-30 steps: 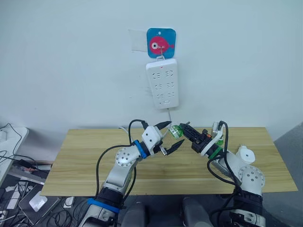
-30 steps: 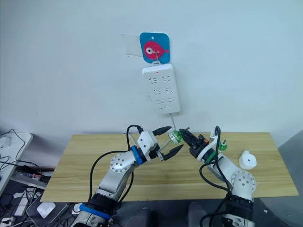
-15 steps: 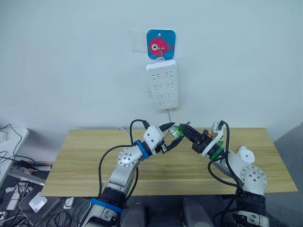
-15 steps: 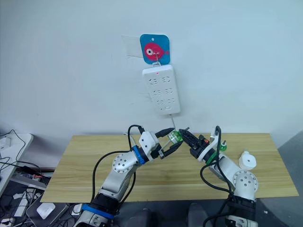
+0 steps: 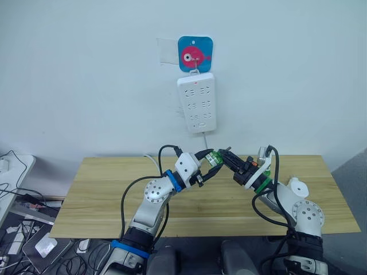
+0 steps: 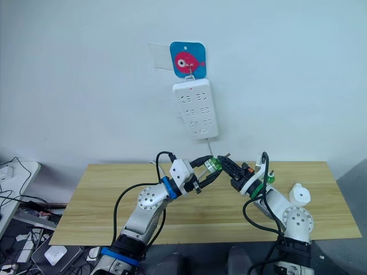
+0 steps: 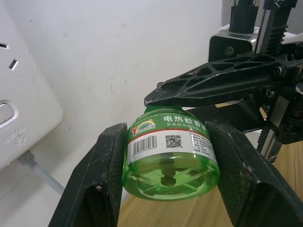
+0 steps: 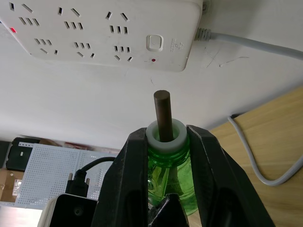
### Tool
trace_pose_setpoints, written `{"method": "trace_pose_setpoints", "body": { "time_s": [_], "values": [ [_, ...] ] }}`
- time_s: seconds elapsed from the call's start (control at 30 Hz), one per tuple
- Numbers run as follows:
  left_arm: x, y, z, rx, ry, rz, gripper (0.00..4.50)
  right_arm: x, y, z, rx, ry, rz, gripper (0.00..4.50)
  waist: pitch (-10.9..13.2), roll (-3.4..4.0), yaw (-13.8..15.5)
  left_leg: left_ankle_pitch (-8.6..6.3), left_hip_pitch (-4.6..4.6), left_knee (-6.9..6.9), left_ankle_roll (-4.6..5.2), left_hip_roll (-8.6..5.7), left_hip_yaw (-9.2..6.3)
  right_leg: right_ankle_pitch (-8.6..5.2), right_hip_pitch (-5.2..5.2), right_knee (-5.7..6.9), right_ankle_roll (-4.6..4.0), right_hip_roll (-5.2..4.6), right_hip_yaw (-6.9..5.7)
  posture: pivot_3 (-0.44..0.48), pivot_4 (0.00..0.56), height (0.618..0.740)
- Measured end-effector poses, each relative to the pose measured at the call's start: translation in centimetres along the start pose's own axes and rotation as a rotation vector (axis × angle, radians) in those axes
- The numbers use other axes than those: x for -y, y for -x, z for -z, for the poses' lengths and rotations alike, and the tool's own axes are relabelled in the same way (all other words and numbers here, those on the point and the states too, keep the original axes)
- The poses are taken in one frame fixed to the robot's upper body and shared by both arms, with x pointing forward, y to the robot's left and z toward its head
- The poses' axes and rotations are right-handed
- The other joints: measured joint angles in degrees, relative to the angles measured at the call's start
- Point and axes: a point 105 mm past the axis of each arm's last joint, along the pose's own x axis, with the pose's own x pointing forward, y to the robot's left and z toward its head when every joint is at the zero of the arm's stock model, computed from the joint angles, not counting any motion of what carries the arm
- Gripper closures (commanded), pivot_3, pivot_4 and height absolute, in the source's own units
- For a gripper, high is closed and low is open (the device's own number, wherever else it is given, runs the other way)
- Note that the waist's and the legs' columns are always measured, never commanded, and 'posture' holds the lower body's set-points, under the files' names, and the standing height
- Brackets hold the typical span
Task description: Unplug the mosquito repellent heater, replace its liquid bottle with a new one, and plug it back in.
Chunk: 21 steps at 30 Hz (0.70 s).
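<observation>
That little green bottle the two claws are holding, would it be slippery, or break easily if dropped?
The green bottle looks like smooth, glossy plastic, so probably a bit slippery; the left gripper brackets its sides while the right gripper clamps its neck. Being plastic, it likely wouldn't shatter. The thin dark wick poking from its white collar seems the delicate part.
</observation>
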Motion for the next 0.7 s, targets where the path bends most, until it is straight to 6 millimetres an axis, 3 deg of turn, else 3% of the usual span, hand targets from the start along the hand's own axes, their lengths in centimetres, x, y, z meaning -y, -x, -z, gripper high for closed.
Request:
{"method": "trace_pose_setpoints", "body": {
  "time_s": [0.27,0.3,0.47,0.57,0.7],
  "values": [
    [0.1,-0.2,0.0,-0.001,0.004,-0.007,2.24,0.0,0.1,-0.1,-0.006,0.012,0.004,3.68,0.0,0.0,-0.01,0.0,0.0,0.0,0.0,0.0,0.0,0.0,0.0,0.0,0.0,0.0,0.0,-0.065,0.116,0.74],
    [0.1,-0.2,0.0,-0.001,0.004,-0.007,2.24,0.0,0.1,-0.1,-0.006,0.013,0.005,2.95,0.0,0.0,-0.01,0.0,0.0,0.0,0.0,0.0,0.0,0.0,0.0,0.0,0.0,0.0,0.0,-0.066,0.117,0.74],
    [0.0,0.0,0.4,-0.021,0.012,-0.009,2.24,0.0,0.2,0.1,-0.046,0.043,0.011,1.19,0.0,-0.01,-0.02,0.0,-0.01,0.0,0.0,0.0,0.0,0.0,0.0,-0.01,0.0,0.0,0.0,-0.07,0.129,0.74],
    [0.0,0.2,0.5,-0.031,0.011,0.0,2.24,0.4,1.3,0.1,-0.107,0.103,0.045,0.03,0.0,-0.01,0.05,0.0,-0.04,0.01,0.0,0.0,-0.01,-0.01,0.0,-0.03,0.01,-0.01,-0.01,-0.075,0.139,0.74],
    [-0.1,0.7,0.8,-0.054,0.016,0.034,2.24,1.2,4.8,-0.4,-0.25,0.253,0.159,0.03,0.02,-0.03,-0.02,0.0,-0.05,0.01,0.01,-0.02,0.01,-0.01,0.02,-0.06,0.02,-0.01,0.0,-0.084,0.154,0.74]
  ]
}}
